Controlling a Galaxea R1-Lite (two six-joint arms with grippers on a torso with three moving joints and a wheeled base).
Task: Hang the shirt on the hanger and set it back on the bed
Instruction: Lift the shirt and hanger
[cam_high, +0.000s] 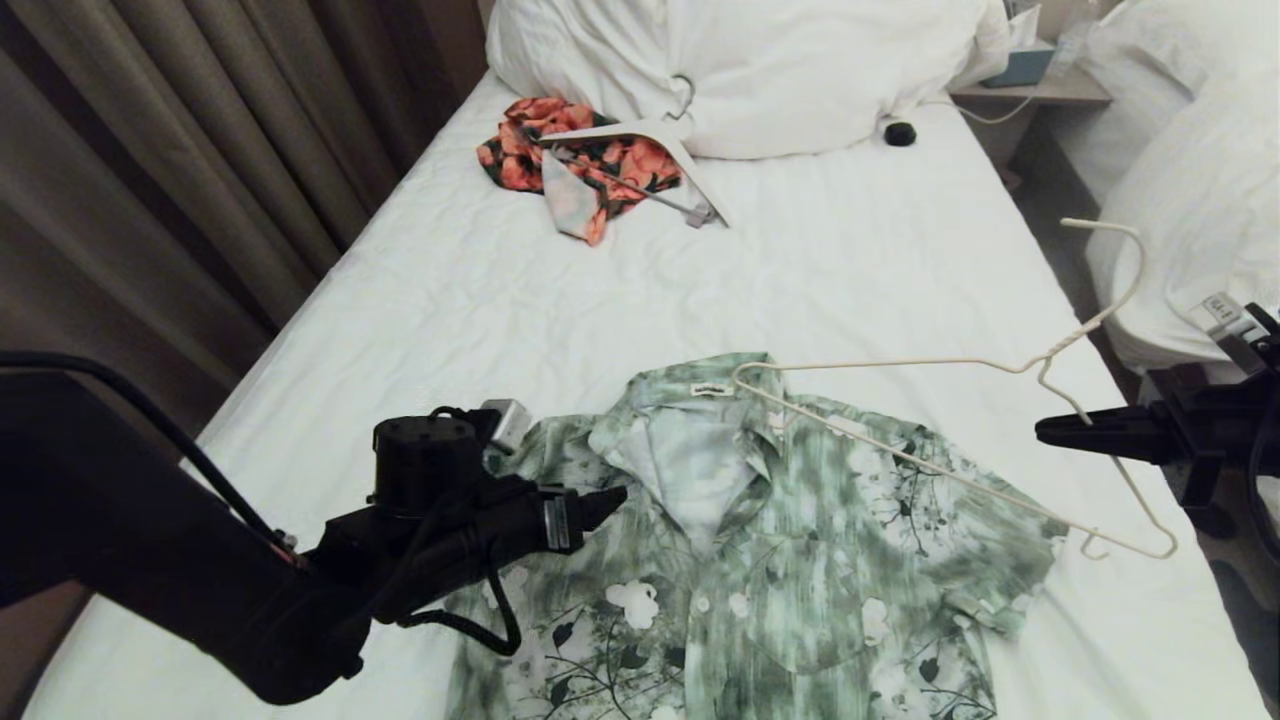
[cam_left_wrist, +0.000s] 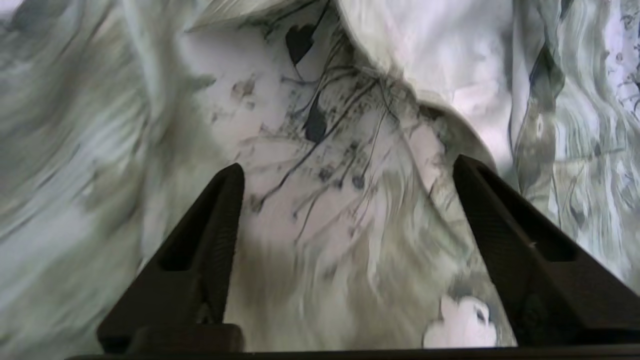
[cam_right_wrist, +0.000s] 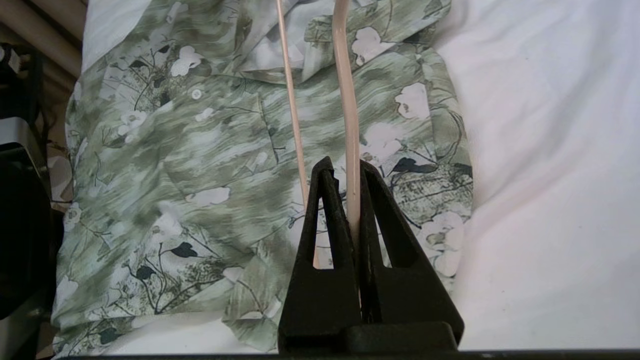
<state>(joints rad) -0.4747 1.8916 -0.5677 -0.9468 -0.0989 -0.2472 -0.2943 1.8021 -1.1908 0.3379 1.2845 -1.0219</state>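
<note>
Green shirt (cam_high: 760, 560) lies flat on the bed (cam_high: 420, 330); our left tool (cam_left_wrist: 345, 175) gapes empty over its collar edge, our right tool (cam_right_wrist: 345, 172) clamps the hanger (cam_high: 940, 362) above its sleeve.

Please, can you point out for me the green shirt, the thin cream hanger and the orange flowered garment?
shirt (cam_high: 800, 580), head view, on its front panel.
hanger (cam_high: 900, 362), head view, on its top wire.
orange flowered garment (cam_high: 530, 150), head view, on its crumpled cloth.

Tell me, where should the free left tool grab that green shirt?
Probably the collar edge of the shirt nearest the left tool, coming in low from the shirt's own right. That edge stands up off the flat cloth, and the hanger needs that opening.
</note>
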